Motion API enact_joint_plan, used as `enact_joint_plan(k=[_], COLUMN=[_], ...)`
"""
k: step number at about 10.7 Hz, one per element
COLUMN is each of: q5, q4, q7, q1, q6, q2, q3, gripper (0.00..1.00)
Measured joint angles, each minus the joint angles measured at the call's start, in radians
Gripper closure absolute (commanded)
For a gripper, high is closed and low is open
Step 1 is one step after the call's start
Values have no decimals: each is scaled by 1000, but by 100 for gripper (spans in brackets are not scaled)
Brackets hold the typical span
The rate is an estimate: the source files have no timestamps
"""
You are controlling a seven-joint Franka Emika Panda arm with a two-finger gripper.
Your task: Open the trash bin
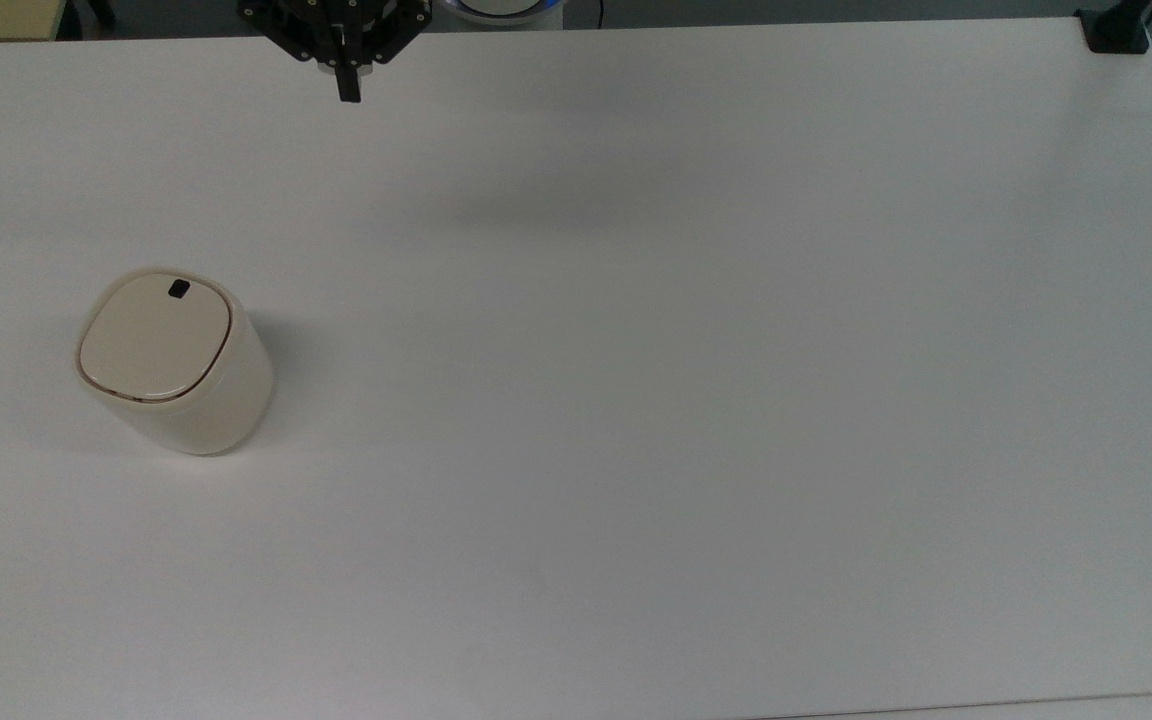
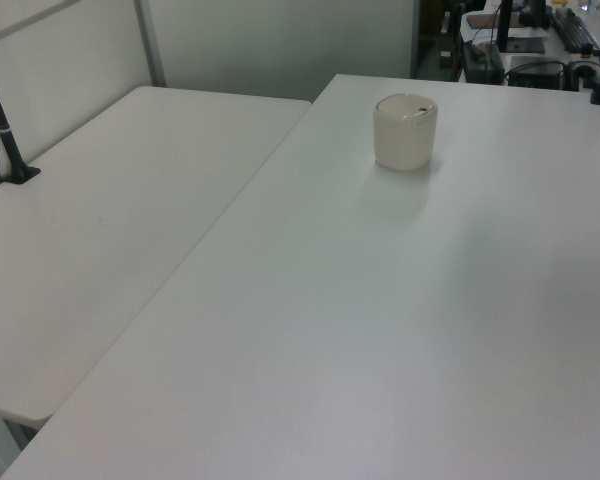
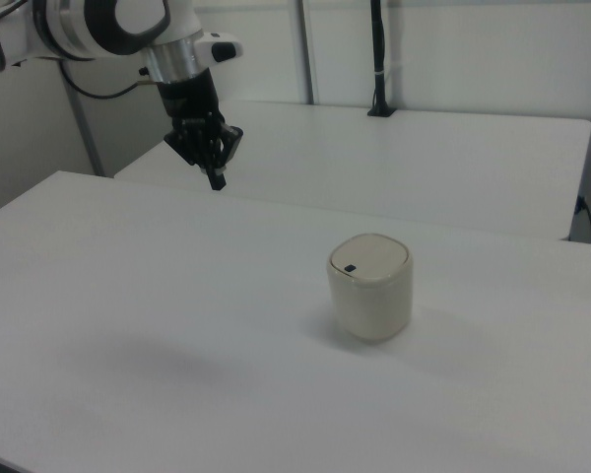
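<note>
Two fingers point(image 1: 347, 90) together, empty

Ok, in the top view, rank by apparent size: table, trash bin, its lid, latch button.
1. table
2. trash bin
3. lid, which covers most of the bin's top
4. latch button, by far the smallest

One trash bin point(image 1: 171, 362); one tool point(image 1: 347, 92); two white tables point(image 2: 400, 330)
</note>
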Motion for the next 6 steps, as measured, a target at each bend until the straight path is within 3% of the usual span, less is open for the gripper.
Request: enact_joint_plan(k=[6], q5=[5], q4=[-13], q7=[-15], q1=[-139], q6=[192], q2=[92], q3=[-3], gripper=[100])
